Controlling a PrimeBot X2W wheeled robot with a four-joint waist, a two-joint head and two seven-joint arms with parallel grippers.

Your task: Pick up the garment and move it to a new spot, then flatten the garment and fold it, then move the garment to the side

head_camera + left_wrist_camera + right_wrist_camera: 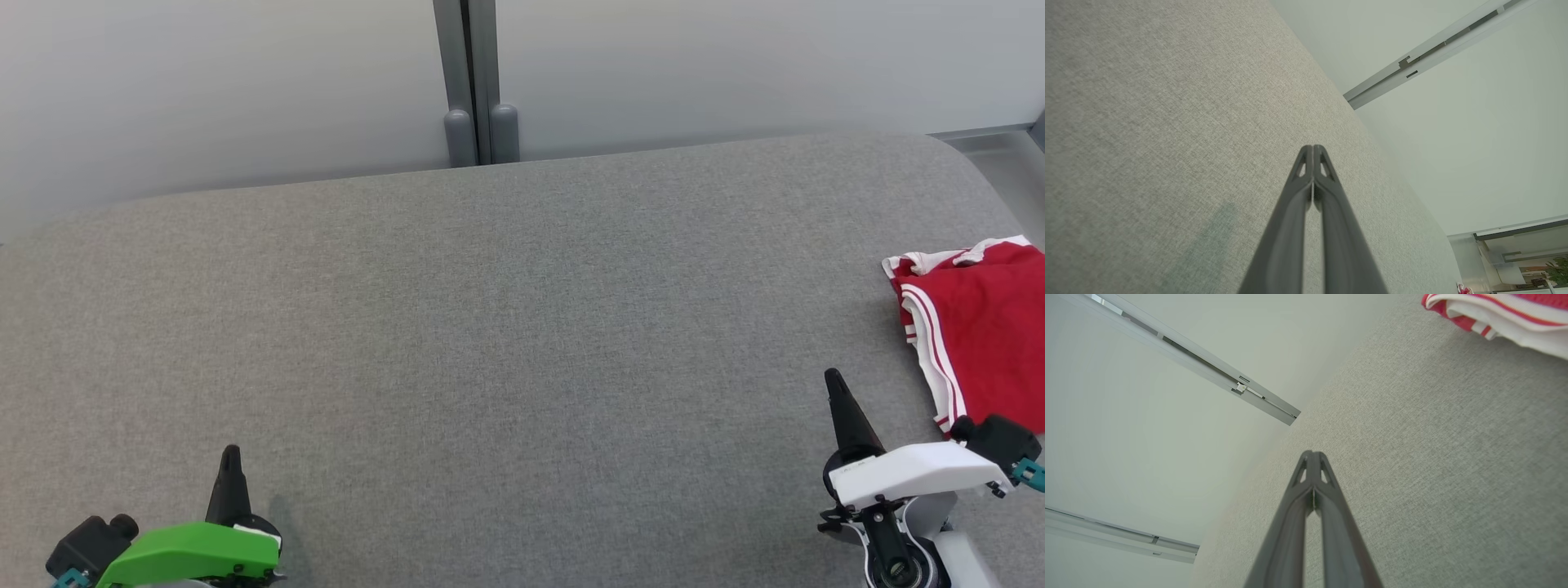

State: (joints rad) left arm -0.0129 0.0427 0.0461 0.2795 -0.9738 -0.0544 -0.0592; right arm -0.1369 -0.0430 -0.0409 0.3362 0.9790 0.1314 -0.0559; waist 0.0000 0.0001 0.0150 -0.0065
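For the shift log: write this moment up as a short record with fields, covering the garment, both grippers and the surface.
surface: grey woven fabric, flat
garment: red with white stripes, lying on the surface at the robot's far right, partly cut off by the head view's edge
left gripper: shut, empty, over bare surface at the robot's left
right gripper: shut, empty, beside the garment, not touching it
task stage: garment held by neither gripper
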